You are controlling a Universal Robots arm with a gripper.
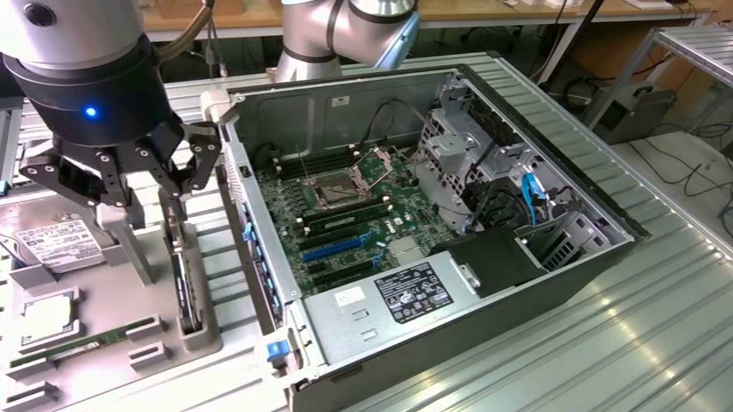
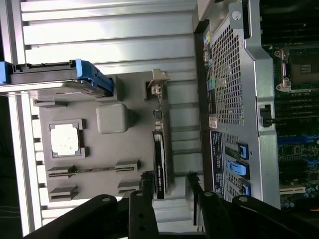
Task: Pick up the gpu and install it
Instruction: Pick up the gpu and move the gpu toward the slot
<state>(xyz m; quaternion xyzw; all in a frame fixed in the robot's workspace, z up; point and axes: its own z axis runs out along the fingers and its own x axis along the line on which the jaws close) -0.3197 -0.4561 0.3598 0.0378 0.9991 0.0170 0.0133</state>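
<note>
The gpu [image 1: 184,283] stands on its edge in a slot of the grey parts tray [image 1: 109,292], to the exterior view's left of the open computer case [image 1: 538,249]. It is a thin black card [image 2: 160,159] with its silver end bracket [image 2: 157,92] at the far end. My gripper [image 1: 143,184] hangs open just above the card. In the wrist view the gripper [image 2: 169,181] straddles the card's near end, with one fingertip [image 2: 146,180] on either side and neither touching it. Inside the case, the motherboard [image 1: 343,215] lies exposed with blue expansion slots [image 1: 338,245].
The tray also holds a silver hard drive [image 1: 51,240] with a white label, a square processor [image 1: 46,318], a green memory stick [image 1: 81,343] and a grey upright block [image 1: 126,232] close to my fingers. The case's perforated rear wall [image 2: 229,74] stands right beside the card.
</note>
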